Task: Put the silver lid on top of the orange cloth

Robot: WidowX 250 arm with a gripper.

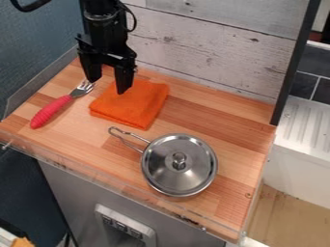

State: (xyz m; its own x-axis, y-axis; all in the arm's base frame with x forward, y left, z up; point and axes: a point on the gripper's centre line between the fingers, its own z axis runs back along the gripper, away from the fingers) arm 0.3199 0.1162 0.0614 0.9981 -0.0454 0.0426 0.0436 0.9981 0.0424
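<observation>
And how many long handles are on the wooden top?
2. The red one is on the fork, left of the orange cloth. The wire one sticks out from the pot under the silver lid, pointing up and left.

A wooden counter bears, near the gripper, an orange cloth and red-handled fork; farther from it, a saucepan.

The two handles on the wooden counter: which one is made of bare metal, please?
The thin silver wire handle of the round metal pot; the metal utensil has a thick red handle.
</observation>
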